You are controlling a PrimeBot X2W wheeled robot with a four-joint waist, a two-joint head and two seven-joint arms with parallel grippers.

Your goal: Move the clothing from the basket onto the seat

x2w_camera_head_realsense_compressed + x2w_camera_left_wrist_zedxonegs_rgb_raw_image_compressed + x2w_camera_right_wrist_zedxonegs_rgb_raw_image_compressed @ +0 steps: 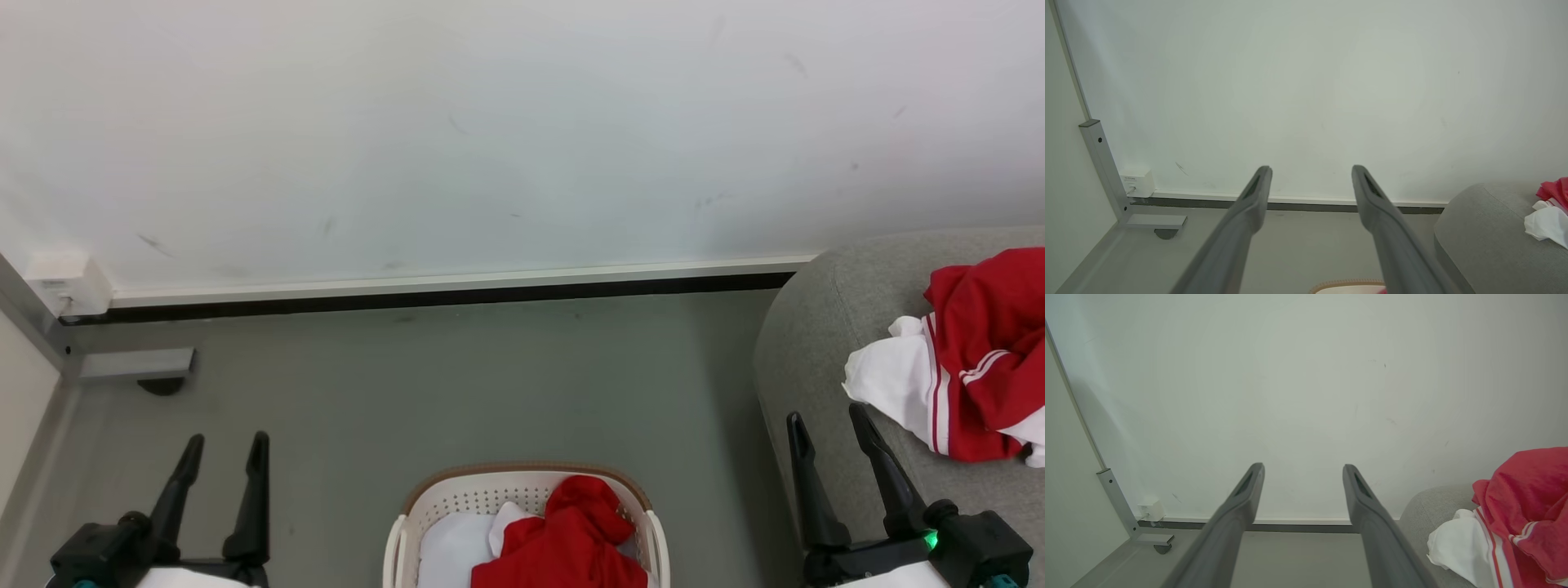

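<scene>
A white basket with a brown rim stands on the floor at the bottom centre. Red clothing lies bunched in it over white fabric. More red and white clothing with striped trim rests on the grey seat at the right, also seen in the wrist views. My left gripper hangs open at the lower left, left of the basket, holding nothing. My right gripper is open at the lower right, over the seat's near edge, just left of the clothing there.
A white wall with a dark baseboard runs across behind. A grey metal frame foot with a caster and a white wall box sit at the left corner. Grey floor lies between basket and wall.
</scene>
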